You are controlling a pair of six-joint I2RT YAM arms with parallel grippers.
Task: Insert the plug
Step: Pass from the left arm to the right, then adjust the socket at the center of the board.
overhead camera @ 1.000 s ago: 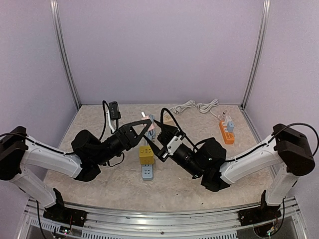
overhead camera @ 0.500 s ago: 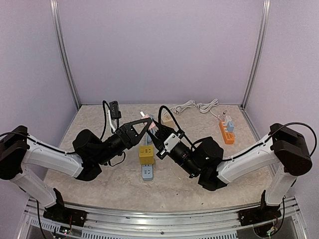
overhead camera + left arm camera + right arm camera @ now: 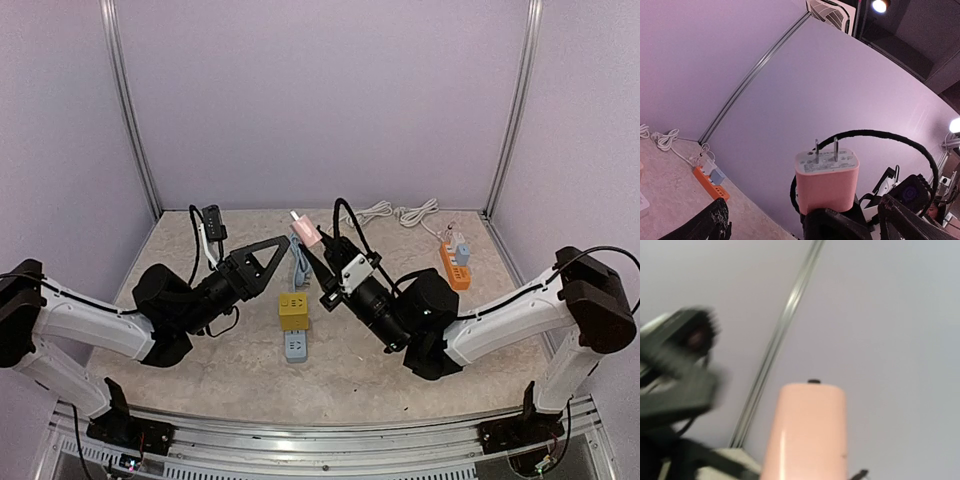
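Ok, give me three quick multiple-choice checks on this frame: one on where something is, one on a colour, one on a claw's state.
1. Where on the table does the orange power strip lie?
A. at the back right
B. between the two arm bases
C. at the front left corner

2. What colour is the plug in the right claw?
A. green
B. black
C. pink

3. How is the left claw?
A. shut on the plug
B. open, holding nothing
C. shut on a cable

Answers:
1 A: the strip lies near the right rear post.
2 C: the left wrist view shows a pink body with two prongs pointing up.
3 B: its fingers stand spread, clear of the plug.
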